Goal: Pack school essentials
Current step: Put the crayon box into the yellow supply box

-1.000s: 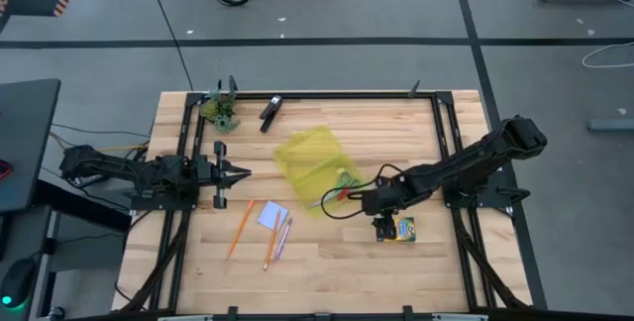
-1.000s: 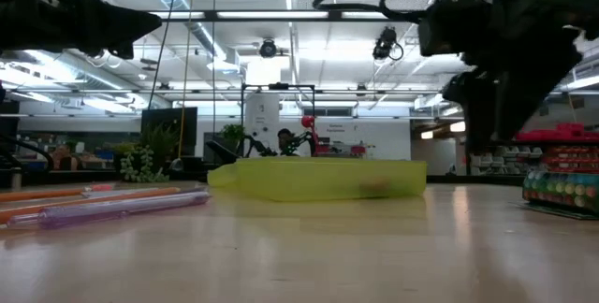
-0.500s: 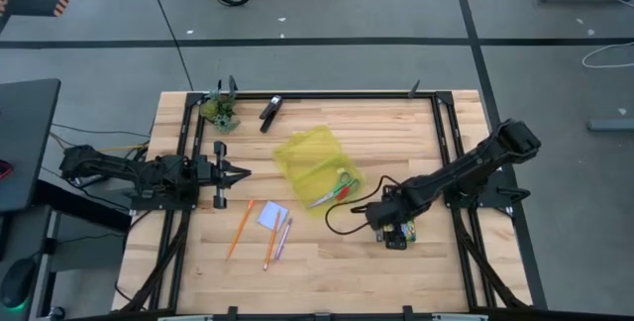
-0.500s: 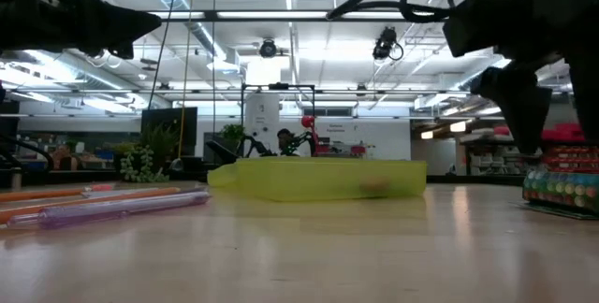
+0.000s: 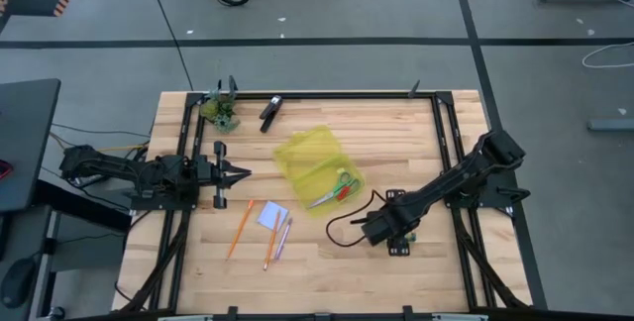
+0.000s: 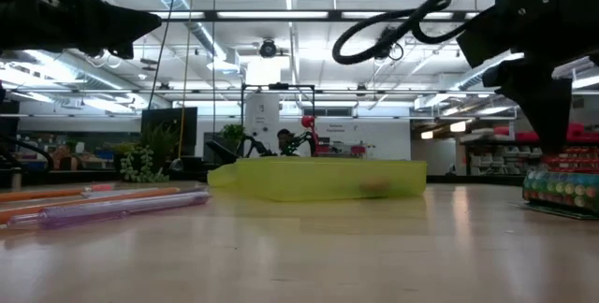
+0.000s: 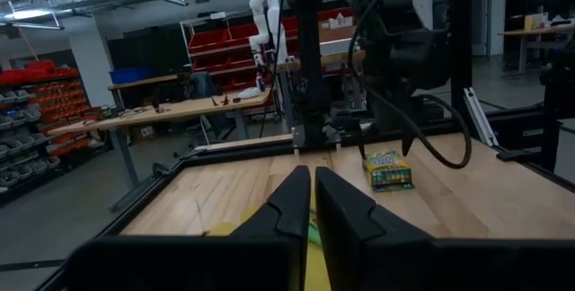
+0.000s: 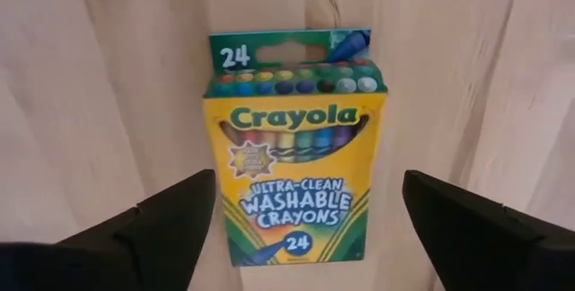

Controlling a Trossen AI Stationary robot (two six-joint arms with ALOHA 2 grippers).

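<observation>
The yellow-green crayon box (image 8: pixel 292 147) lies flat on the wood table, face up. My right gripper (image 8: pixel 305 183) hovers straight above it, pointing down and open, with one finger on each long side and neither touching. In the high view this gripper (image 5: pixel 398 238) covers most of the box. Green-handled scissors (image 5: pixel 337 186) lie in the translucent yellow case (image 5: pixel 312 158). Three thin pencils (image 5: pixel 241 228) and the note pad (image 5: pixel 272 215) lie on the table's near left. My left gripper (image 5: pixel 236 172) waits shut at the left edge.
A black clip-like object (image 5: pixel 270 113) and a small plant (image 5: pixel 220 111) sit at the far left. A black frame rail (image 5: pixel 446 138) runs along the table's sides. Bare wood lies near the front edge between the pencils and the crayon box.
My right gripper has moved toward the table's right and near edges, from beside the crayon box to directly over it. It has tipped from a slant to pointing straight down. The box, scissors and case have stayed put.
</observation>
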